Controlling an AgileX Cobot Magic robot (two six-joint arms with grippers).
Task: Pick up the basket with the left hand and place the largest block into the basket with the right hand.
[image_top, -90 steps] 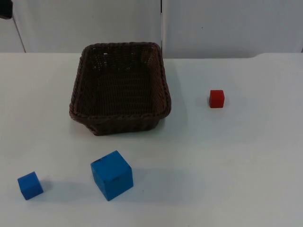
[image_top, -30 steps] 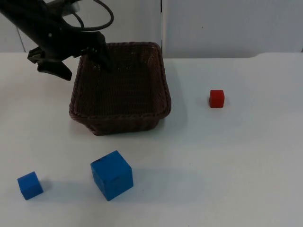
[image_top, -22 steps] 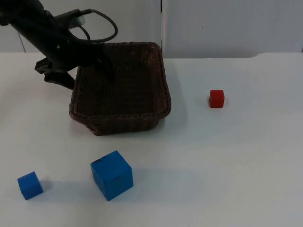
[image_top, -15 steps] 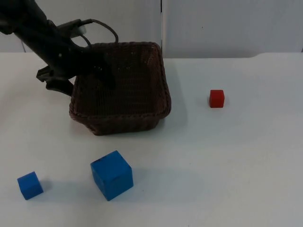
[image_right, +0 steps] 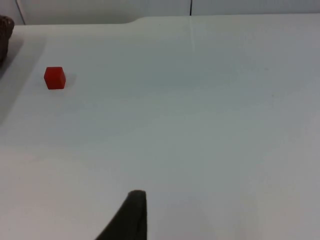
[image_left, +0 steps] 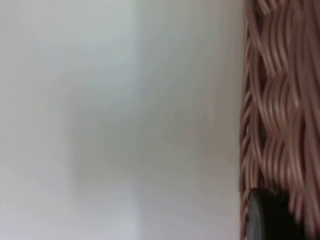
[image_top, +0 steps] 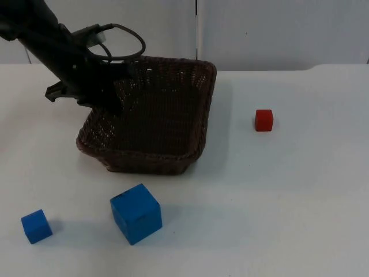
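Observation:
The dark brown wicker basket [image_top: 151, 163] sits tilted at the table's back left, its left side raised. My left gripper [image_top: 108, 99] is shut on that left rim. In the left wrist view the woven basket wall [image_left: 280, 100] runs right beside a black fingertip [image_left: 270, 215]. The largest block, a big blue cube [image_top: 136, 213], stands in front of the basket. My right arm waits over bare table with its gripper open; one fingertip [image_right: 131, 215] shows, with nothing at it.
A small blue cube [image_top: 37, 225] sits at the front left. A small red cube [image_top: 264, 120] lies to the right of the basket; the right wrist view has this red cube [image_right: 54, 78] well ahead. The grey partition wall [image_top: 277, 29] closes the back.
My left gripper has closed on the basket's left rim. The basket has tipped and swung, its far right corner moving right. The blocks have stayed put.

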